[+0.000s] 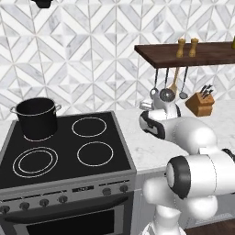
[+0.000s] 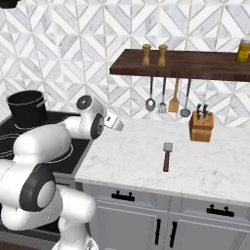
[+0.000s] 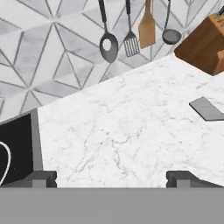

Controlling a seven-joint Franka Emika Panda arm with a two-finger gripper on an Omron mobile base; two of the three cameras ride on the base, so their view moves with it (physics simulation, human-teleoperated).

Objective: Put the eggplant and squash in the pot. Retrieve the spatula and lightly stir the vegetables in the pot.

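The black pot [image 1: 36, 117] stands on the stove's back left burner, also seen at the far left as the pot [image 2: 27, 108]. The spatula [image 2: 167, 156] lies flat on the marble counter with its grey blade pointing toward the wall; the blade's corner, the spatula [image 3: 206, 108], shows at the right of the hand view. My gripper [image 2: 117, 124] hovers over the counter's left end beside the stove, well left of the spatula. In the hand view my gripper [image 3: 111, 179] is open with nothing between its fingertips. The eggplant and squash are out of view.
A wooden knife block [image 2: 201, 126] stands at the back of the counter. A spoon [image 2: 150, 103], a slotted turner [image 2: 162, 106], an orange wooden utensil [image 2: 174, 103] and a small ladle [image 2: 185, 111] hang under the dark shelf [image 2: 195, 66]. The stove [image 1: 69, 147] lies to the left.
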